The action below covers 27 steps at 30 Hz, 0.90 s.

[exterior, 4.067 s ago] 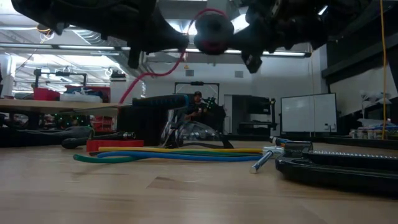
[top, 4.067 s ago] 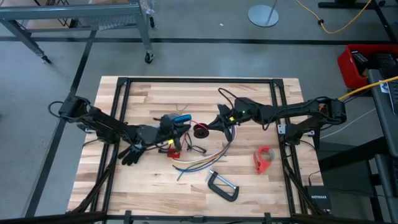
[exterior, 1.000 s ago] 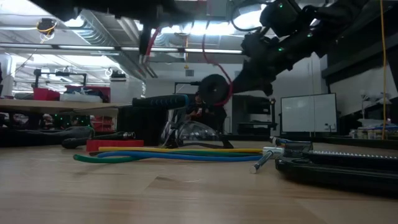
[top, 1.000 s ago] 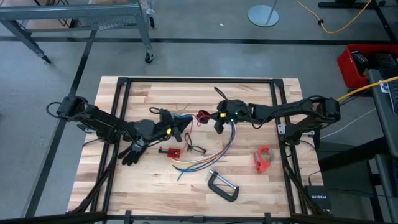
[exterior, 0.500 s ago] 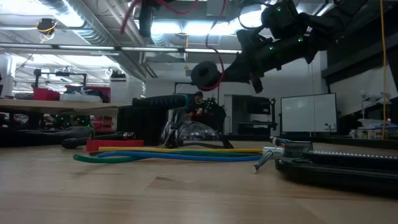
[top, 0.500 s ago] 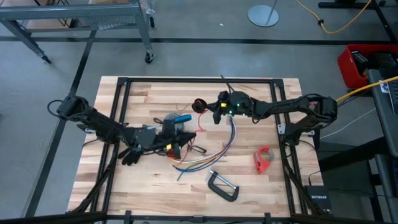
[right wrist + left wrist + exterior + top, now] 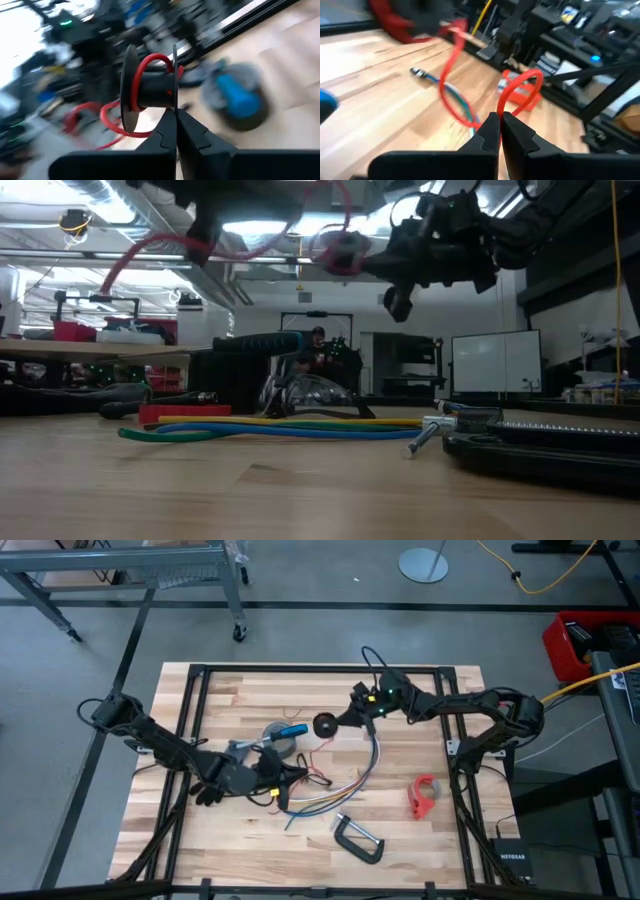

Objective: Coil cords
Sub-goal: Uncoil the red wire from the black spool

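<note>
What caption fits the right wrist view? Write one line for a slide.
Right gripper holds a black spool wound with red cord above the table.

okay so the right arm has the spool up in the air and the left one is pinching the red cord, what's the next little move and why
Probably turn the right pincer so the black spool takes up another wrap. Only about one turn of red cord sits on it, and slack loops still hang toward the left pincer, which is shut on the cord and can keep it taut.
</note>
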Each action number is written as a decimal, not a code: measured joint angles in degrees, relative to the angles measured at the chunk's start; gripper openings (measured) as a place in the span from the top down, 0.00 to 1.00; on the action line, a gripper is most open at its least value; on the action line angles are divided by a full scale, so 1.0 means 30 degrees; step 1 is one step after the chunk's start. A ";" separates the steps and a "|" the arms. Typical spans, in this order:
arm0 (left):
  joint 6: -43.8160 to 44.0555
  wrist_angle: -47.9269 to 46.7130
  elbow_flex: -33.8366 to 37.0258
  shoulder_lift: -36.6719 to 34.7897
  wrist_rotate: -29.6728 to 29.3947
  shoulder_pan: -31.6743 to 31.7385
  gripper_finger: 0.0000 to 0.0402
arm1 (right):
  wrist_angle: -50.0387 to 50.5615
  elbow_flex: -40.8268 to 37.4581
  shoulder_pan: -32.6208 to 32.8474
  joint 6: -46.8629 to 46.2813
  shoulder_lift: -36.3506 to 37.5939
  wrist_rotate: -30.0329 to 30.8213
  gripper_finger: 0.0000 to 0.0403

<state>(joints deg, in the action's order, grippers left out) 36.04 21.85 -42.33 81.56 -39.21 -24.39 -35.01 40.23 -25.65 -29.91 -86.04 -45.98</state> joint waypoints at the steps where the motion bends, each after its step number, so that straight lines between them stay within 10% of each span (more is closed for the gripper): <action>1: 0.0233 -0.0382 0.0000 0.0000 -0.0188 -0.0023 1.00 | 0.0039 0.0000 -0.0095 -0.0236 0.0000 -0.1208 1.00; 11: 0.2432 -0.3680 0.0000 0.0000 -0.1720 -0.0093 1.00 | 0.0193 0.0000 -0.0189 -0.2460 0.0000 -1.0304 1.00; 27: 0.7012 -0.6474 0.0000 0.0007 -0.0113 -0.0118 0.98 | 0.0346 0.0000 -0.0194 -0.2936 0.0000 -1.3541 1.00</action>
<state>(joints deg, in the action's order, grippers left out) 57.08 2.43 -42.33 81.58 -39.55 -24.74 -33.98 40.23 -26.23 -38.72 -86.04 -86.60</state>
